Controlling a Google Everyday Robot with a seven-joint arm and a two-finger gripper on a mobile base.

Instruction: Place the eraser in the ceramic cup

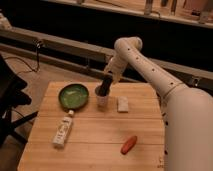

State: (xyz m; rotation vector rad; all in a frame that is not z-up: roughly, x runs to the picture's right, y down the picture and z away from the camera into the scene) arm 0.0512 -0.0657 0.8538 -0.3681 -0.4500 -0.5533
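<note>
A white ceramic cup stands on the wooden table, just right of the green bowl. My gripper is pale like the arm and hangs open above the cup; a dark object stands in the cup's mouth. It hides the cup's inside. A small pale block that looks like the eraser lies flat on the table just right of the cup, apart from the gripper.
A green bowl sits left of the cup. A white bottle lies near the table's front left. A red-orange sausage-shaped item lies at the front right. A dark rail and ledge run behind the table.
</note>
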